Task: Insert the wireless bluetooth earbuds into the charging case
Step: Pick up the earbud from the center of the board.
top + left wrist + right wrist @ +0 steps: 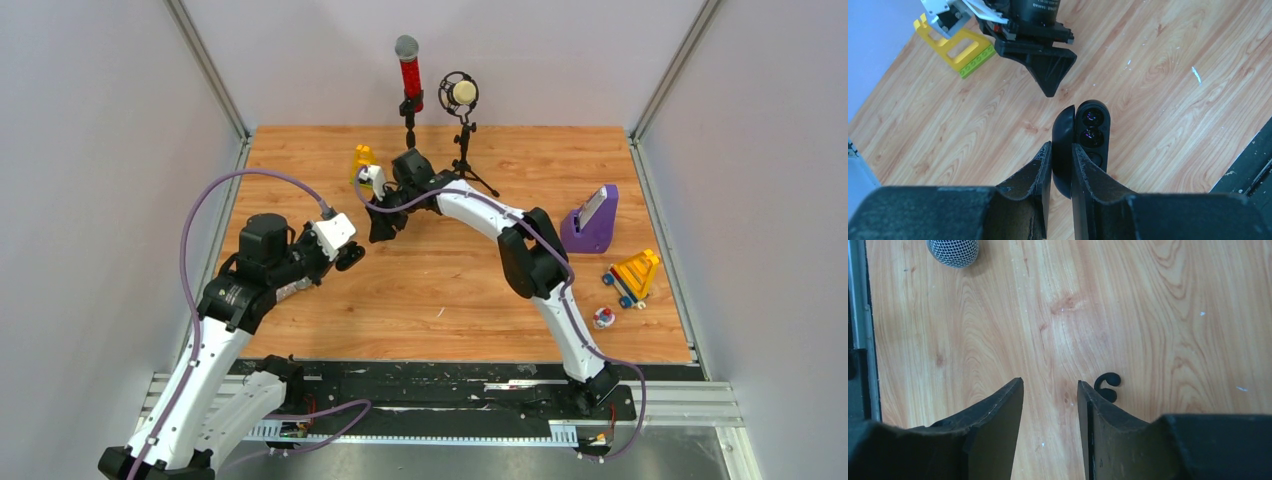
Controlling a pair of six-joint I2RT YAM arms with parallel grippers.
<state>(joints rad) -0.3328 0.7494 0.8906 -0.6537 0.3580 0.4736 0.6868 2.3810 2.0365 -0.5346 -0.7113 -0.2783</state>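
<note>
A robotics lab test cell: a wood-grain table boxed in by plain grey panels on metal posts, with a left arm and a right arm mounted on a slotted aluminium rail along its near edge.

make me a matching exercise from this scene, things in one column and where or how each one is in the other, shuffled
Things:
1 charging case
2 red microphone
3 right claw
4 purple wedge

States:
a open, nothing between its fingers
b near the right edge of the table
c gripped in the left claw, lid open
d upright at the far edge

Pairs: 1-c, 2-d, 3-a, 4-b
</note>
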